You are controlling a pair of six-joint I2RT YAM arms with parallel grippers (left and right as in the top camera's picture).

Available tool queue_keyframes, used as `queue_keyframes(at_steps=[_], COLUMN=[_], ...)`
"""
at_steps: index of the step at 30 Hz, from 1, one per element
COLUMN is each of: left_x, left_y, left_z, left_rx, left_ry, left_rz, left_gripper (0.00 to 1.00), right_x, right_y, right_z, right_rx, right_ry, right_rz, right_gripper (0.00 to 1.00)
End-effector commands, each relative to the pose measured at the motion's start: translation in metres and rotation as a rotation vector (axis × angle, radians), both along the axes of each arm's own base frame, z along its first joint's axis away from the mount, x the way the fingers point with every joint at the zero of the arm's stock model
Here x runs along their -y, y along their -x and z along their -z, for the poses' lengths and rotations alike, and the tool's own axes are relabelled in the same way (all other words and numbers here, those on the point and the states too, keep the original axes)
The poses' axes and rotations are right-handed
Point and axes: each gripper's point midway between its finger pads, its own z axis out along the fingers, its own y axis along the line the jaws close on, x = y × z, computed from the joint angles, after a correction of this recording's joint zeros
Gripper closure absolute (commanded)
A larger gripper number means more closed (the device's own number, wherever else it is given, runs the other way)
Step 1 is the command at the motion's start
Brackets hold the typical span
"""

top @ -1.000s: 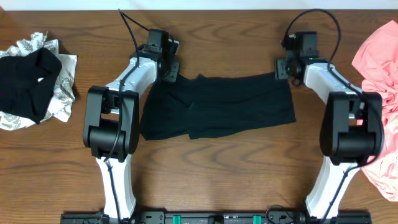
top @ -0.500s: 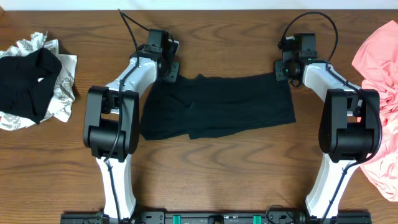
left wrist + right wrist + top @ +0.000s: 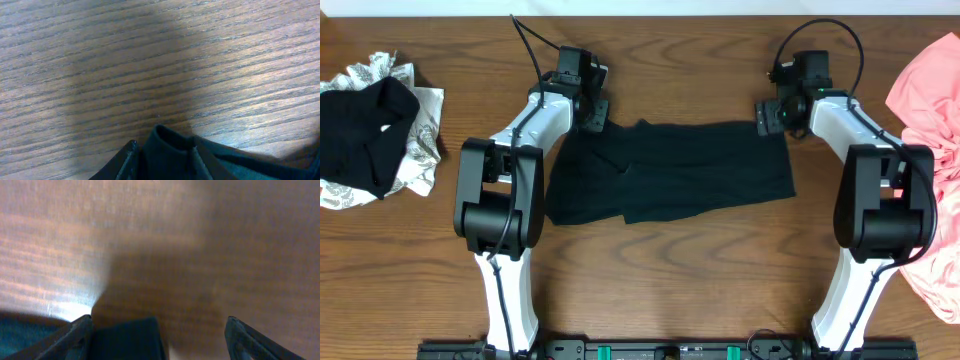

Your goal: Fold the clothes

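Overhead: the black shirt [image 3: 670, 175] lies flat at the middle of the wooden table [image 3: 670, 290] as a wide band, its far edge straight and its near edge stepped where layers overlap. It looks folded once lengthwise, so I judge this piece partly done, with the crosswise folds left to do. The left gripper [image 3: 592, 112] sits on the shirt's 10 o'clock corner and the right gripper [image 3: 770, 115] on its 2 o'clock corner. At the table's 9 o'clock a second black garment [image 3: 365, 135] is heaped on a crumpled white-grey patterned piece [image 3: 420, 150]. At 3 o'clock a pink tee [image 3: 925, 110] lies bunched in soft ridges. None of the three looks folded.

Left wrist: the fingers [image 3: 125, 161] stand part open around a rounded fold [image 3: 167, 150] of matte black cloth, raised just off the grained, slightly glossy wood.

Right wrist: the picture is blurred. The right fingers [image 3: 80, 332] are spread wide. A dark shirt corner lies between them nearer 7 o'clock, unclamped, so this gripper has hold of nothing.
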Motion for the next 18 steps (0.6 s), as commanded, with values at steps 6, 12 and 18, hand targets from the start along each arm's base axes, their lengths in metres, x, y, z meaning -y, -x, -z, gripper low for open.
queue_keyframes(at_steps=[6, 12, 18], left_x=[-0.007, -0.007, -0.007], left_y=[0.011, 0.012, 0.012], left_z=[0.028, 0.029, 0.029], left_rx=[-0.067, -0.075, -0.074], left_ry=[-0.026, -0.028, -0.028], left_rz=[-0.004, -0.004, -0.004], left_gripper=[0.65, 0.66, 0.65], right_x=[-0.009, -0.013, -0.013], right_y=[0.000, -0.005, -0.011], right_z=[-0.033, -0.043, -0.054], right_rx=[0.033, 0.055, 0.078], right_ry=[-0.044, -0.078, -0.077], right_rz=[-0.040, -0.020, -0.022], right_gripper=[0.17, 0.15, 0.20])
